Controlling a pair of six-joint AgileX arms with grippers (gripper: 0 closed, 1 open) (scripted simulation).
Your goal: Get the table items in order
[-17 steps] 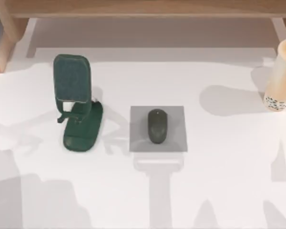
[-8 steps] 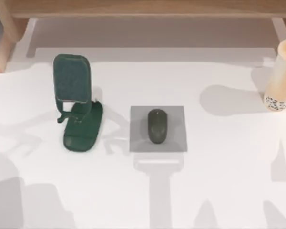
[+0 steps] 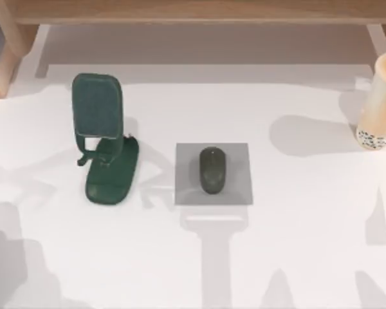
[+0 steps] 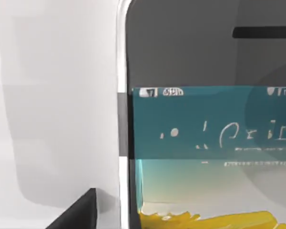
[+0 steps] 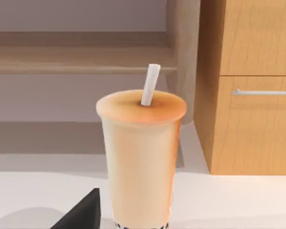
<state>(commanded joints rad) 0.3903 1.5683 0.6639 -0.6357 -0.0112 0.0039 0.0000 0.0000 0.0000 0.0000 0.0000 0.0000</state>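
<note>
White table lay under a wooden shelf edge. Held a dark grey mouse centred on a grey pad, a green phone stand left of it, unoccupied. Stood upright at the right edge: tan cup, full, straw through its lid. Saw the smartphone flat, close under the left wrist. Could not tell either pincer's spread.

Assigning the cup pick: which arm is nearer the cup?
Right. Its wrist camera faces the cup close up, at the table's right edge; the left arm's wrist camera sits close over the smartphone instead.
</note>
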